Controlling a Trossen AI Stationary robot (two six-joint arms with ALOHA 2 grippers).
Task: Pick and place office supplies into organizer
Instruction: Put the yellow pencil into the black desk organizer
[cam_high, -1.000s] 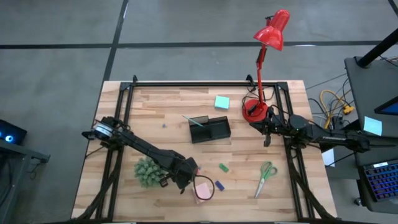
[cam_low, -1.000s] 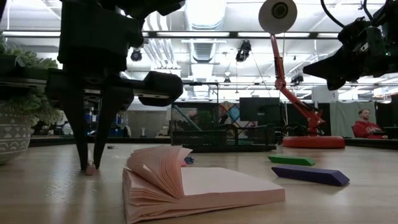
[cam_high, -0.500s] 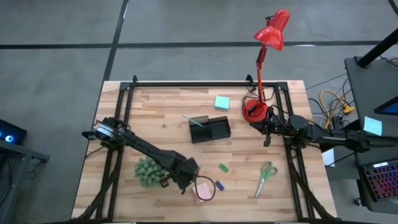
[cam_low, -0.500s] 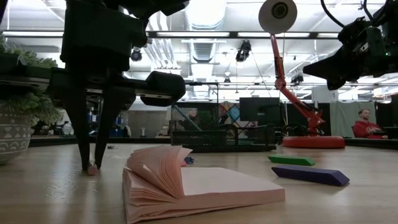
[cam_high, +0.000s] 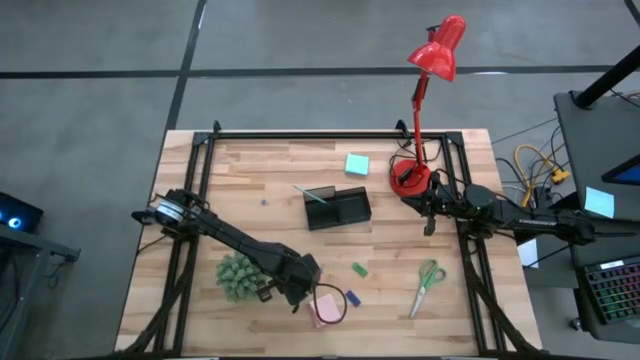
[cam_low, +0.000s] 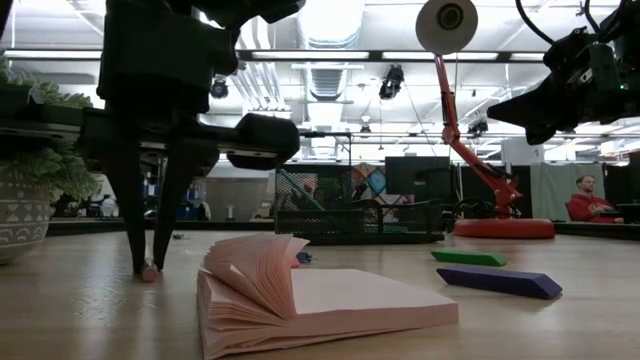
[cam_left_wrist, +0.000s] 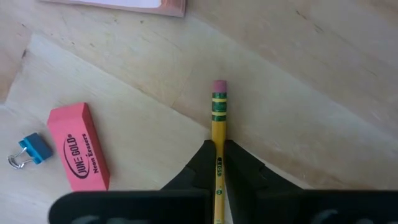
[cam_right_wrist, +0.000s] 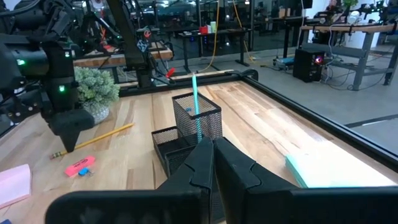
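- Pencil (cam_left_wrist: 218, 134), yellow with a pink eraser tip, lies on the wooden table (cam_high: 250, 190) with the left gripper (cam_left_wrist: 218, 155) closed on its shaft; in the left wrist view the two dark fingers (cam_left_wrist: 200, 165) press it from both sides.
- From above, that gripper (cam_high: 297, 296) sits at the table's near edge, between the green spiky plant ball (cam_high: 238, 276) and the pink sticky-note pad (cam_high: 325, 304).
- In the low view the fingers (cam_low: 128, 215) reach down to the tabletop, the pencil's pink tip (cam_low: 149, 272) showing at their foot, just beside the pink pad (cam_low: 320, 300) with its curled-up sheets.
- A pink eraser (cam_left_wrist: 79, 147) and a small blue binder clip (cam_left_wrist: 30, 151) lie close by the gripper (neither one touched).
- The black organizer (cam_high: 337, 207) stands near the middle of the table, well apart from the pencil, with a thin teal pen (cam_right_wrist: 197, 115) upright in its mesh cup.
- A teal sticky-note pad (cam_high: 356, 164) lies beyond it; green-handled scissors (cam_high: 428, 284), a green eraser (cam_high: 358, 269) and a blue one (cam_high: 352, 298) lie toward the near right.
- The right gripper (cam_high: 429, 226) waits beside the red lamp's base (cam_high: 407, 178), fingers (cam_right_wrist: 233, 165) shut on nothing.
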